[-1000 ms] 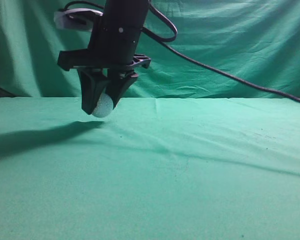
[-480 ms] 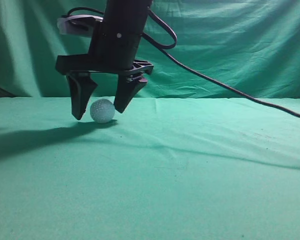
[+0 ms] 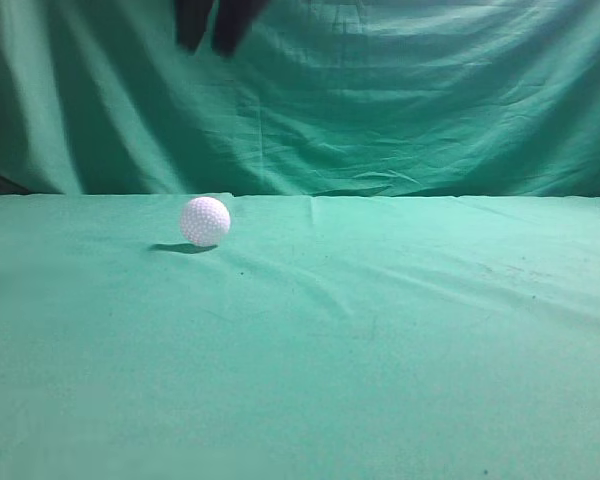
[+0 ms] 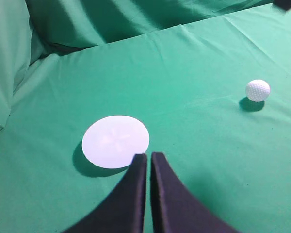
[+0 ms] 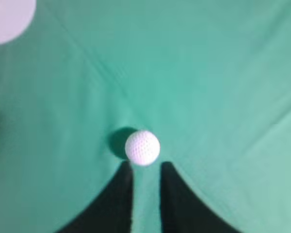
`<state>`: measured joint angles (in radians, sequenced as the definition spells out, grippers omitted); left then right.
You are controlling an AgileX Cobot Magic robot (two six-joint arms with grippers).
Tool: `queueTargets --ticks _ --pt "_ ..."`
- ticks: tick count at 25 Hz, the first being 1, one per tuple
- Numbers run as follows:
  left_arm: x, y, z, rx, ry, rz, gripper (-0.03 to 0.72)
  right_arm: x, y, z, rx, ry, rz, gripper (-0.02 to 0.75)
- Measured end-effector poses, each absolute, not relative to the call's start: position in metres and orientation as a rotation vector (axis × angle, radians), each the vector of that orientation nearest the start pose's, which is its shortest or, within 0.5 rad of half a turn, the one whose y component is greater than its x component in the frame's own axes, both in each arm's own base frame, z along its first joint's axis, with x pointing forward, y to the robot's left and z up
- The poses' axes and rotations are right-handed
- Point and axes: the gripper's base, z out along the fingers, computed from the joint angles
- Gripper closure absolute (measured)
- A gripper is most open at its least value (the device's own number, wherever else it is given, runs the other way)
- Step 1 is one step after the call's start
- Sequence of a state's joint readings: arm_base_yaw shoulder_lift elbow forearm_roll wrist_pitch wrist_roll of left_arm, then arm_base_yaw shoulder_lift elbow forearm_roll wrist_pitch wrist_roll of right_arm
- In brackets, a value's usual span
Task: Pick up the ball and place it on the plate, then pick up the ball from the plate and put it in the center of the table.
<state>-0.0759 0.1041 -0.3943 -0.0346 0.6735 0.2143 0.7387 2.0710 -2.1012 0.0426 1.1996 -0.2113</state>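
Across the whole scene stretches the green-clothed worktop (image 3: 400, 340), lightly wrinkled, with the darker draped backdrop (image 3: 430, 90) hanging behind it. Next in size is the plate (image 4: 115, 141), a flat white disc lying on the cloth, and it is bare, nothing on it at all; the right wrist view catches only its edge in the top-left corner (image 5: 9, 14). And the ball (image 3: 205, 221), the small dimpled white one, sits alone on the worktop, well apart from the plate, casting a little shadow to its side!

What a change from half a second ago: then the right claw straddled the ball with its fingers spread on either side, right down at cloth level. Now that claw (image 3: 208, 25) has shot upward, only its dark fingertips showing at the top edge of the exterior view, and the ball has stayed where it was released.

From the right wrist view, the right claw (image 5: 145, 194) hangs directly above the ball with a narrow gap between its fingers, gripping nothing, touching nothing. Over on the other side, the left claw (image 4: 149, 162) has its fingers pressed together, only a thin slit between them, empty, its tips seen just beside the plate's near rim.
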Motion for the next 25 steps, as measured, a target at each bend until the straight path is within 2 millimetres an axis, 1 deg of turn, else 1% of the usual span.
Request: queueTargets --ticks 1,3,7,10,13,16,18,20,22,25 --pt "0.035 -0.005 0.277 0.260 1.849 0.057 0.688 0.331 0.306 0.337 -1.202 2.374 0.232 0.654" --pt "0.035 -0.005 0.277 0.257 1.849 0.046 0.688 0.317 0.293 0.368 -1.162 2.338 0.248 0.738" --pt "0.038 -0.008 0.271 0.243 1.852 0.001 0.688 0.289 0.266 0.425 -1.047 2.256 0.292 0.738" --pt "0.041 -0.009 0.263 0.237 1.840 -0.020 0.688 0.262 0.241 0.462 -0.988 2.186 0.324 0.738" --pt "0.043 -0.012 0.259 0.271 1.840 -0.036 0.688 0.234 0.216 0.488 -0.959 2.130 0.342 0.738" --pt "0.042 -0.015 0.259 0.309 1.828 -0.064 0.688 0.208 0.191 0.500 -0.943 2.103 0.352 0.738" --pt "0.042 -0.016 0.259 0.328 1.820 -0.063 0.688 0.191 0.176 0.502 -0.929 2.105 0.360 0.738" --pt "0.042 -0.017 0.259 0.334 1.819 -0.065 0.688 0.176 0.162 0.499 -0.920 2.115 0.364 0.738" --pt "0.044 -0.017 0.256 0.331 1.818 -0.065 0.688 0.162 0.150 0.490 -0.906 2.134 0.369 0.738" --pt "0.047 -0.017 0.243 0.329 1.849 -0.068 0.688 0.140 0.129 0.479 -0.878 2.097 0.389 0.738"
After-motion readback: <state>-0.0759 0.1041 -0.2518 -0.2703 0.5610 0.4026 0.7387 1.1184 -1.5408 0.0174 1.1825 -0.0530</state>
